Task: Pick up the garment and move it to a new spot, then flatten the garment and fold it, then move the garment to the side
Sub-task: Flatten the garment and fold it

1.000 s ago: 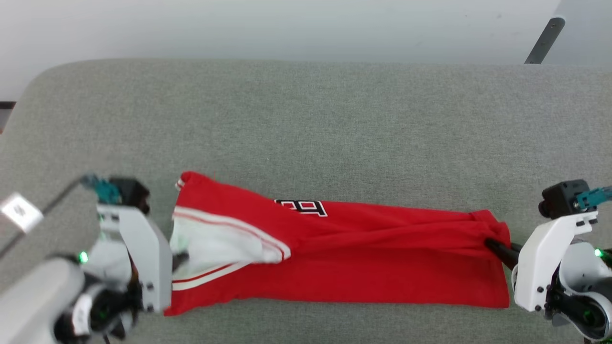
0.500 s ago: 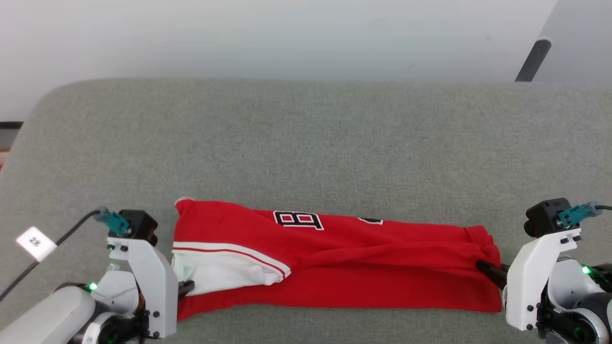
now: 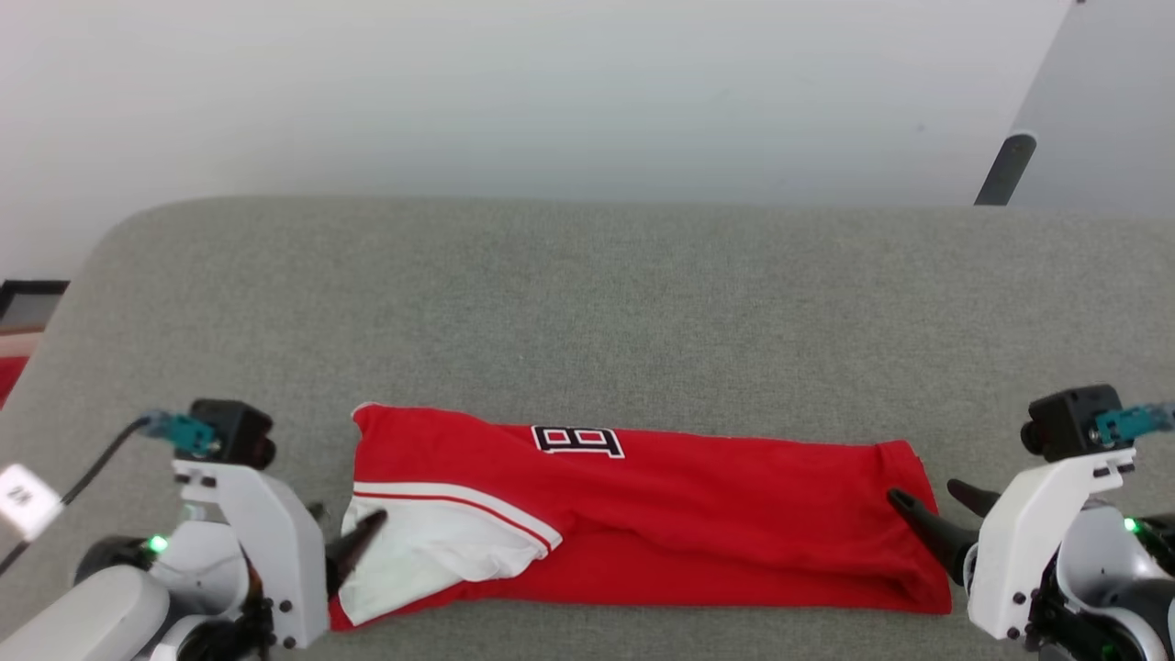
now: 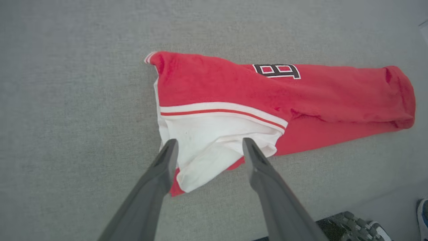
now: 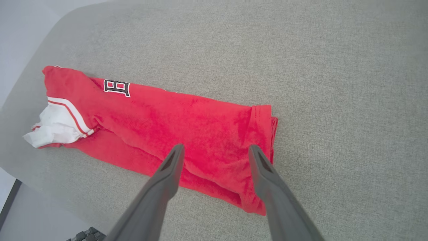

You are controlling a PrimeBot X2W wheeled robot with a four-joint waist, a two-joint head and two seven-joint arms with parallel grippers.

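The garment [image 3: 643, 514], a bright-red shirt folded into a long band, lies flat near the front edge of the grey table [image 3: 587, 303]. A black-and-white letter patch shows on top, and a white sleeve panel [image 4: 207, 134] with striped trim sits at the garment's left end. My left gripper [image 3: 349, 528] is open, its fingers straddling the white sleeve end [image 4: 210, 142] without pinching it. At the red hem on the garment's right end [image 5: 167, 124], my right gripper [image 3: 925, 494] is also open, hovering with fingers spread [image 5: 216, 147].
The table's rounded left corner is at the back, far from both arms. A dark pole [image 3: 1005, 170] leans at the back right. Below the table edge a shoe [image 4: 423, 214] and a dark mat [image 4: 351, 227] show on the floor.
Both grippers have opened and let go of the garment's ends, and the cloth has settled flatter. The head camera has tilted, so the table sits lower in view.
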